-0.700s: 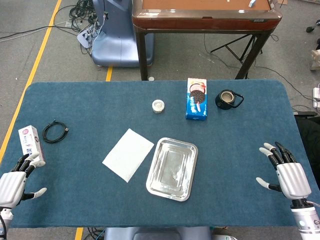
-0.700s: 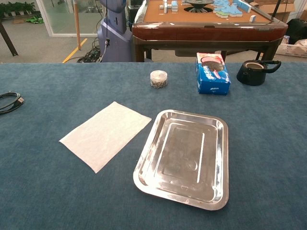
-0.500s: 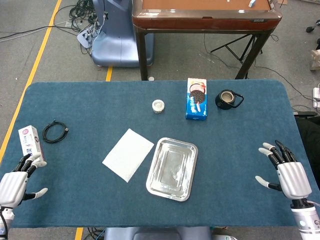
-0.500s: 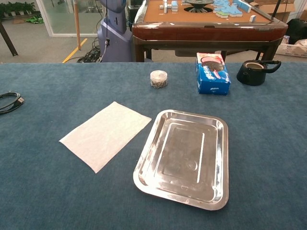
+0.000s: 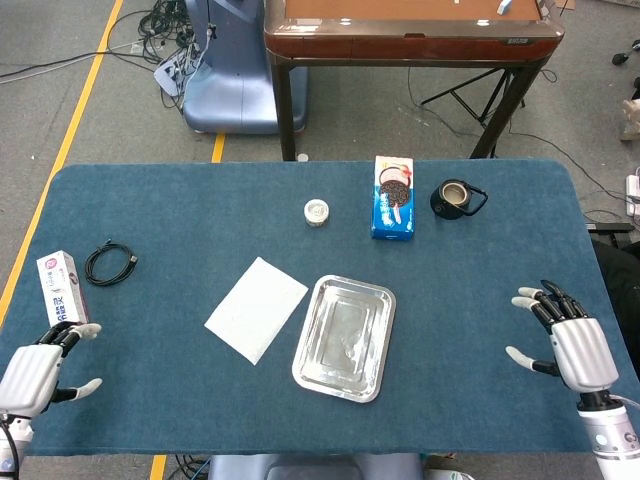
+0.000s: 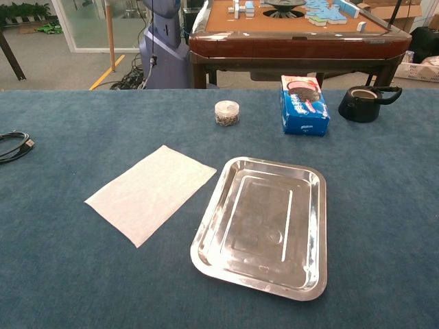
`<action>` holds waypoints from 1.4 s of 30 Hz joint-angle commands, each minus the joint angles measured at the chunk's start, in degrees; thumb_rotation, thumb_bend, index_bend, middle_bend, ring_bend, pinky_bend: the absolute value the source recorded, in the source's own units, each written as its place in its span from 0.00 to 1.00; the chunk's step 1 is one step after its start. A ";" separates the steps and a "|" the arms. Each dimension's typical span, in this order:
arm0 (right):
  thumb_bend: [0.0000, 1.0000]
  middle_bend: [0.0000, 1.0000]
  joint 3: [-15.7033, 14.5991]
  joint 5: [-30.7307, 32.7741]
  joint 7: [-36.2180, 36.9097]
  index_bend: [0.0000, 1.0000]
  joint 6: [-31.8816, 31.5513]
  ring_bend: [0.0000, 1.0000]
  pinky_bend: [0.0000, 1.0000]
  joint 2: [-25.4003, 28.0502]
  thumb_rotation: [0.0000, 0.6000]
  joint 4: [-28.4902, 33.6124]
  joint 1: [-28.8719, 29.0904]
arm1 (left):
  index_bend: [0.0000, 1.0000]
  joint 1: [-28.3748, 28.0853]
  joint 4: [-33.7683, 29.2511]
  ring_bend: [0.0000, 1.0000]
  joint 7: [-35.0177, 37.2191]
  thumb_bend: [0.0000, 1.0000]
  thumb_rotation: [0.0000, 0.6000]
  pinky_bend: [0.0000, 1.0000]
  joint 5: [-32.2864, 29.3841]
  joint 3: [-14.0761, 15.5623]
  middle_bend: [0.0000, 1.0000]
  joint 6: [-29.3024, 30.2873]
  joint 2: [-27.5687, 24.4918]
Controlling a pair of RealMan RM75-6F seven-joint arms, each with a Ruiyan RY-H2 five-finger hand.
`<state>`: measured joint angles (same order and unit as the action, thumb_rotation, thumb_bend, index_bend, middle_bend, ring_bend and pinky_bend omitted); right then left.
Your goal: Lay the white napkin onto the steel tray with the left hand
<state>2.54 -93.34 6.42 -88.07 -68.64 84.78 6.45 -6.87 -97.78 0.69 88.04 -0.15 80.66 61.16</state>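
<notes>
The white napkin (image 5: 256, 309) (image 6: 151, 192) lies flat on the blue table, just left of the steel tray (image 5: 345, 337) (image 6: 264, 227), which holds nothing. My left hand (image 5: 37, 372) hovers open at the table's near left corner, far from the napkin, fingers apart and holding nothing. My right hand (image 5: 567, 343) hangs open at the near right edge, also holding nothing. Neither hand appears in the chest view.
A pink-and-white box (image 5: 61, 288) and a coiled black cable (image 5: 108, 264) lie at the left. A small round jar (image 5: 317, 212), a blue cookie box (image 5: 393, 197) and a black teapot (image 5: 456, 198) stand along the far side. A wooden table (image 5: 410, 40) stands beyond.
My left hand has sunk slightly toward the near edge. My right hand has shifted a little left and away from the near edge. The napkin and tray have not moved.
</notes>
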 commanded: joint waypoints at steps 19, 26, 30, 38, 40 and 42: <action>0.03 0.26 0.24 1.46 -1.55 0.34 -0.04 0.12 0.23 1.04 1.00 1.64 -0.41 | 0.29 -14.00 3.64 0.00 -0.09 0.05 1.00 0.19 8.36 -1.80 0.05 -12.41 6.63; 0.03 0.26 0.53 2.10 -1.10 0.34 0.14 0.12 0.23 1.33 1.00 1.55 -0.42 | 0.17 -18.19 7.10 0.19 -2.15 0.05 1.00 0.52 8.27 -2.75 0.12 -15.76 11.05; 0.03 0.26 0.55 2.38 -0.87 0.34 0.56 0.12 0.23 1.36 1.00 1.38 -0.31 | 0.15 -20.11 8.62 0.31 -3.91 0.05 1.00 0.62 8.01 -3.10 0.26 -17.16 12.87; 0.03 0.26 0.57 2.60 -0.49 0.35 0.94 0.12 0.23 1.40 1.00 1.16 -0.18 | 0.14 -23.15 12.84 0.84 -5.15 0.05 1.00 0.98 9.52 -2.77 0.90 -17.86 16.21; 0.03 0.26 0.58 2.63 -0.39 0.35 0.92 0.12 0.23 1.42 1.00 1.13 -0.19 | 0.17 -23.79 13.71 0.91 -4.62 0.05 1.00 1.00 9.73 -2.51 0.98 -18.04 16.88; 0.03 0.26 0.59 2.68 -0.31 0.36 0.97 0.12 0.23 1.46 1.00 1.13 -0.18 | 0.22 -24.26 14.48 0.96 -4.24 0.05 1.00 1.00 9.88 -2.29 1.00 -18.10 17.40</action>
<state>3.13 -90.66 6.11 -87.09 -67.18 85.91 6.26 -30.87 -83.59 -3.78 97.77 -2.60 62.66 78.29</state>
